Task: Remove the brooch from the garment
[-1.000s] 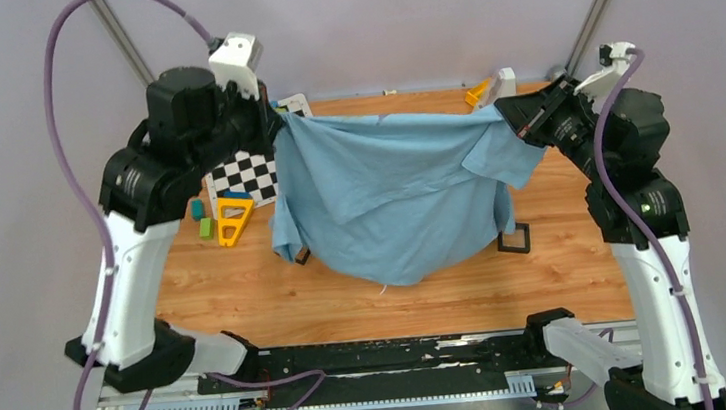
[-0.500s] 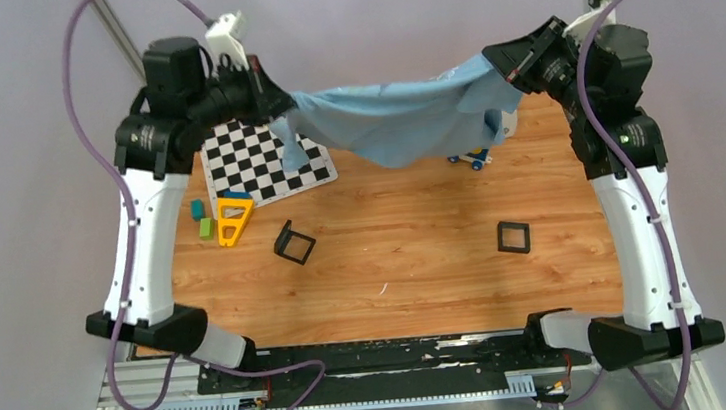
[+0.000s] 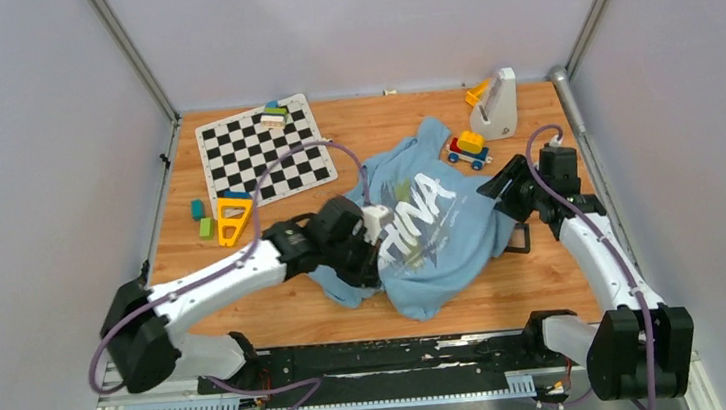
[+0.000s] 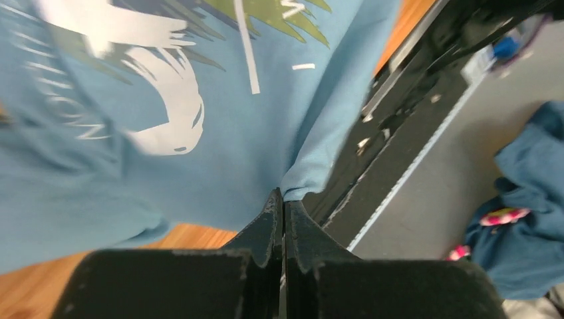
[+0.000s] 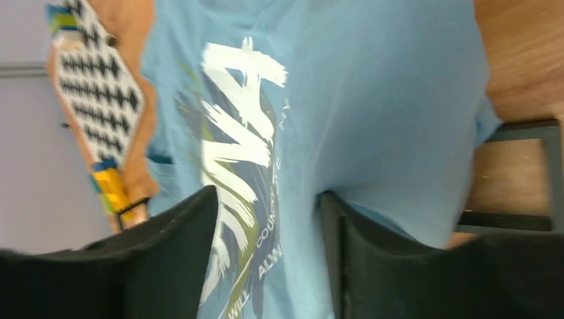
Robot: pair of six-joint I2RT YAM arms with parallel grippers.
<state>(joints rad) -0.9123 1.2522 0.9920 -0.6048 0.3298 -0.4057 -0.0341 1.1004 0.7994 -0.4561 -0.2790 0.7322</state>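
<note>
My left gripper point(image 4: 284, 199) pinches the T-shirt point(image 3: 431, 224) at its near-left edge; the right gripper point(image 5: 266, 197) hangs half open, empty. This looks like the spreading step; next I must find the unseen brooch.

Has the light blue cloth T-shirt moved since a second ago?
Yes. The light blue cloth T-shirt came down: it now lies on the wooden table, right of and nearer than the black-and-white checkerboard.

A light blue cloth T-shirt point(image 3: 432, 233) with white lettering lies crumpled on the wooden table point(image 3: 508, 286). The left gripper point(image 3: 370, 263) sits at its left edge and the right gripper point(image 3: 498, 192) at its right. A black-and-white checkerboard point(image 3: 264, 154) lies behind.
</note>
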